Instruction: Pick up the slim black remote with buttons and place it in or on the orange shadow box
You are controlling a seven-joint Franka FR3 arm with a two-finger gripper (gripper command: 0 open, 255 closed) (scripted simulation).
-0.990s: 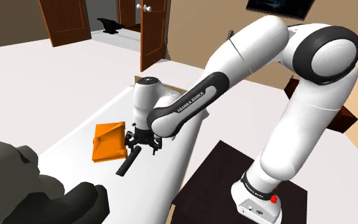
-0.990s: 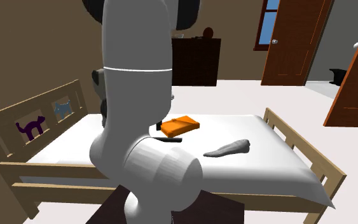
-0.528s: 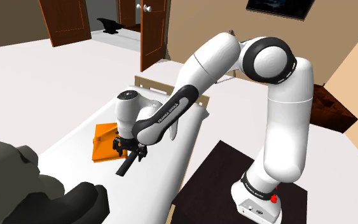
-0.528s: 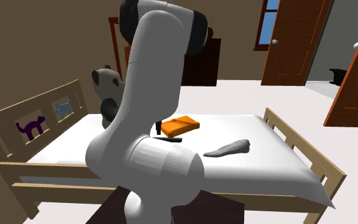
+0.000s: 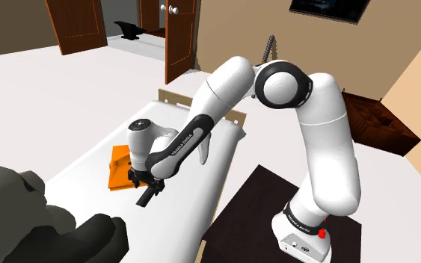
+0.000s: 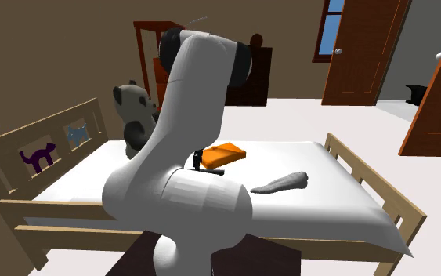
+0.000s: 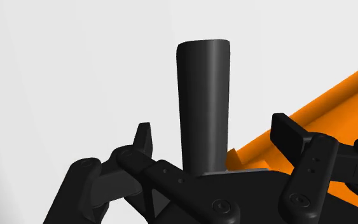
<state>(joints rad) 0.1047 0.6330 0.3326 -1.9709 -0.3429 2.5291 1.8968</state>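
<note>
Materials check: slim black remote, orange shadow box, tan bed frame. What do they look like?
Slim black remote: smooth black-grey body with a soft lengthwise sheen, so probably plastic; no buttons show on this face.
Orange shadow box: flat, even orange with a matte look; material unclear.
Tan bed frame: light tan rails and slats, likely wood, though no grain shows.

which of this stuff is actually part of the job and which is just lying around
Part of the job: black remote; orange shadow box; gripper, fingers open either side of the remote.
Just lying about: plush panda; grey lump on the bed.
</note>
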